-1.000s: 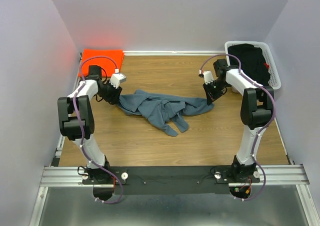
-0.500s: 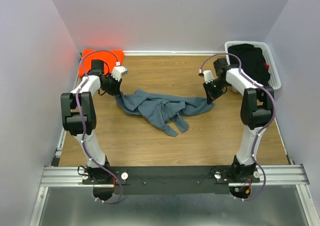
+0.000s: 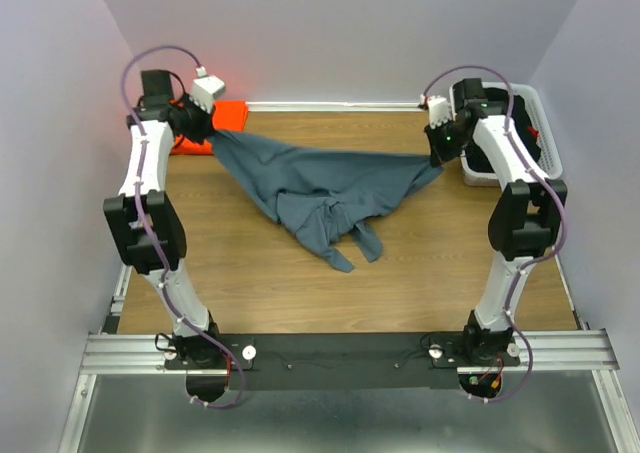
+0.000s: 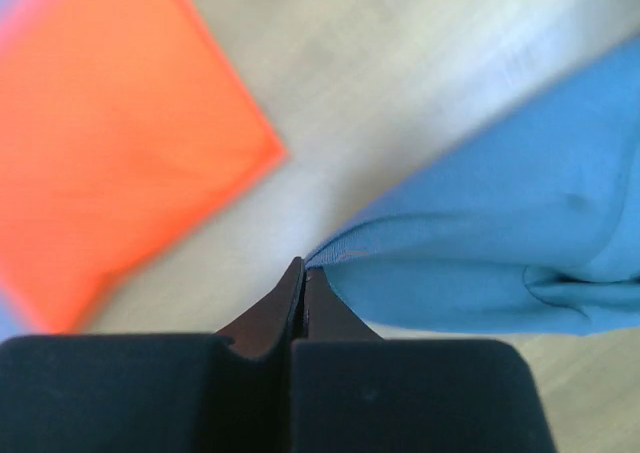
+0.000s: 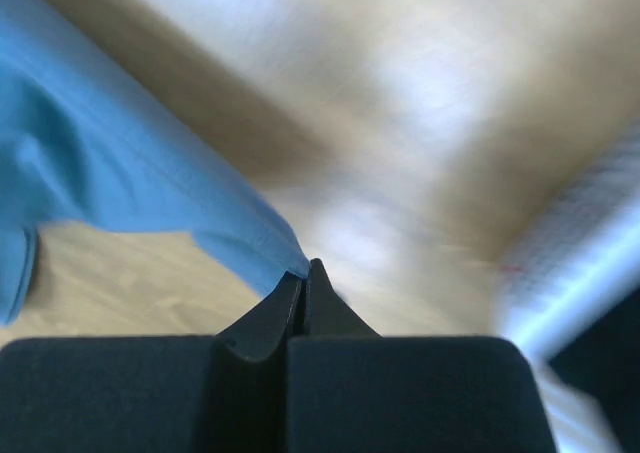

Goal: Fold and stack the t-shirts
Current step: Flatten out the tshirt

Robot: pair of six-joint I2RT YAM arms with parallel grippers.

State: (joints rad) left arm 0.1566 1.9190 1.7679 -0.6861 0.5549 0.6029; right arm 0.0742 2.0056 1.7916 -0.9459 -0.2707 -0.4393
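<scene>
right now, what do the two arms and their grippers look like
The left arm and right arm have white links, bulky black joint housings, and a purple cable looping along each. The left gripper and right gripper are black, with a boxy body and fingers tapering to thin tips.

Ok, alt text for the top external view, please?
The left gripper and right gripper, each shut on an edge, stretch a slate blue-grey cloth t-shirt over the wooden table. A bright orange t-shirt lies far left, a white basket far right.
</scene>
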